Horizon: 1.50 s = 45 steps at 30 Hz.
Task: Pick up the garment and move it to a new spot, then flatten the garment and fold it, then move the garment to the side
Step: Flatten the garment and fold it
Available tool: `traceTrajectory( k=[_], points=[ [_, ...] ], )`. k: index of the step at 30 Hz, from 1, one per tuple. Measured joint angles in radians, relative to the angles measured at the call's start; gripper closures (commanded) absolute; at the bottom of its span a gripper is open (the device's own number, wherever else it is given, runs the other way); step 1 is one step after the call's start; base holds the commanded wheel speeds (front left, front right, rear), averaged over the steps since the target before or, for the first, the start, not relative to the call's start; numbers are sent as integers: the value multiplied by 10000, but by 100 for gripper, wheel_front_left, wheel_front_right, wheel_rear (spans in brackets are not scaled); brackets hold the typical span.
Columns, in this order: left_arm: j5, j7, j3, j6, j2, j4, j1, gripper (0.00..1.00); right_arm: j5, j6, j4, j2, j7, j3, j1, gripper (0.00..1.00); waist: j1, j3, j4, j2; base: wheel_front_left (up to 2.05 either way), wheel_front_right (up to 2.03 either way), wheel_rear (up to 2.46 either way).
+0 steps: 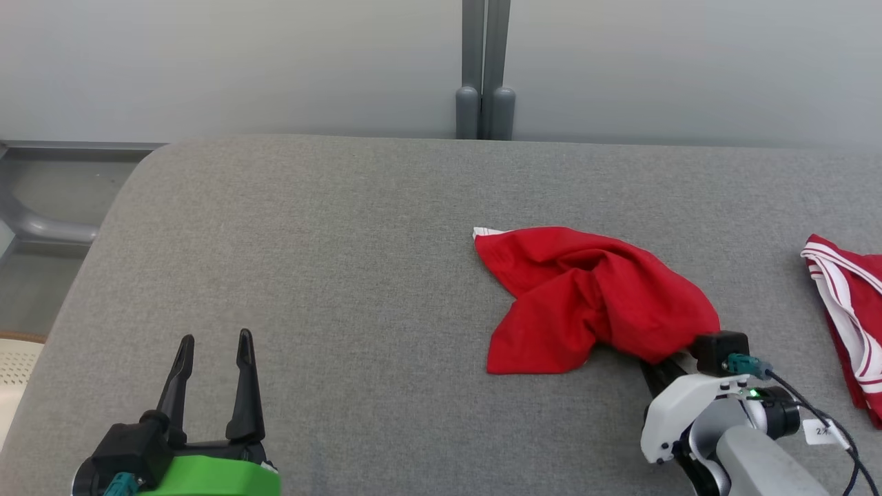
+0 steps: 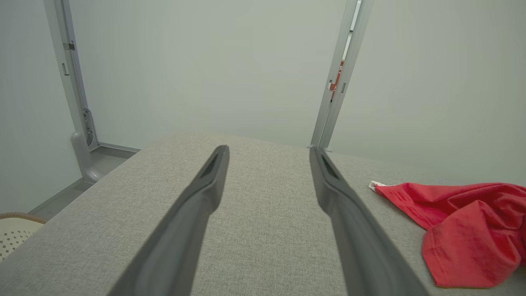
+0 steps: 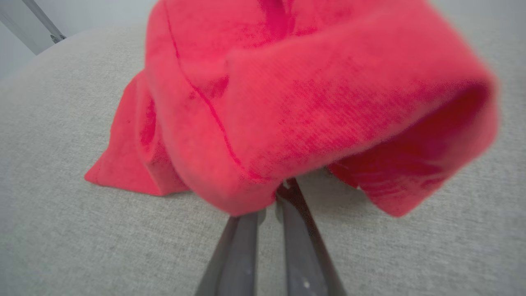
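Step in hand: pick-up. My right tool is clamped on the near edge of the red garment, crumpled right of centre on the table. My left tool stands open, well apart. Next move, as I judge it: lift clear and carry to bare table. The right wrist view confirms the pinch; the head view hides it but adds a striped garment at far right.

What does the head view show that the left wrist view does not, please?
Head view adds the right claw shut on the red garment, and a white-striped red garment far right. Left wrist view adds an orange tag high on the grey post. Both: the open left claw, the red garment, the grey fabric surface.
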Motion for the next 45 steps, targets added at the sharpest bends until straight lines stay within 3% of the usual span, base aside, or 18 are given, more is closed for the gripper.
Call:
traceTrajectory(
  k=[5, 11, 15, 18, 21, 25, 31, 32, 34, 40, 45],
  points=[
    [2, -2, 0, -13, -36, -6, 0, 0, 602, 0, -1076, -1041, 1313, 529, -318, 100, 0, 152, -219, 0, 0, 0, 0],
    [2, -2, -56, -107, -107, 128, -276, 0, 2520, 0, -3455, -3361, 4372, 1873, -779, 100, 0, 579, -488, 0, 0, 0, 0],
    [12, -2, -109, -182, -157, 230, -534, 0, 4004, 0, -4675, -4924, 6353, 2259, -1146, 100, 0, 948, -619, 0, 0, 0, 0],
    [58, -2, -140, -215, -174, 293, -729, 0, 5114, 2, -5097, -5705, 7568, 2220, -1391, 100, 0, 1252, -684, 0, 0, 0, 0],
    [132, -2, -186, -278, -207, 355, -971, 0, 6161, 0, -5129, -6034, 8621, 1944, -1613, 100, 0, 1579, -705, 0, 0, 0, 0],
    [180, -2, -278, -362, -270, 489, -1248, 0, 6638, 0, -4635, -6301, 9365, 1467, -2147, 100, 0, 2026, -656, 0, 0, 0, 0],
    [203, 0, -326, -462, -376, 786, -1618, 0, 6776, 0, -3346, -5921, 9800, 1124, -2734, 100, 0, 2533, -376, 0, 0, 0, 0],
    [205, 0, -311, -464, -385, 819, -1658, 0, 6782, 0, -3156, -5787, 9754, 1070, -2814, 61, 0, 2576, -299, 0, 0, 0, 0],
    [222, -2, -278, -466, -408, 869, -1685, 0, 6853, 0, -2980, -5601, 9607, 980, -2945, 0, 0, 2614, -169, 0, 0, 0, 0],
    [280, -2, -138, -497, -420, 1045, -1610, 0, 6947, 0, -3168, -5463, 9183, 936, -2849, 0, 0, 2311, -39, 0, 0, 0, 0],
    [291, 0, -58, -537, -374, 1118, -1337, 0, 6916, 0, -4238, -5559, 8309, 748, -2198, 0, 0, 1771, -169, 0, 0, 0, 0]
  ],
)
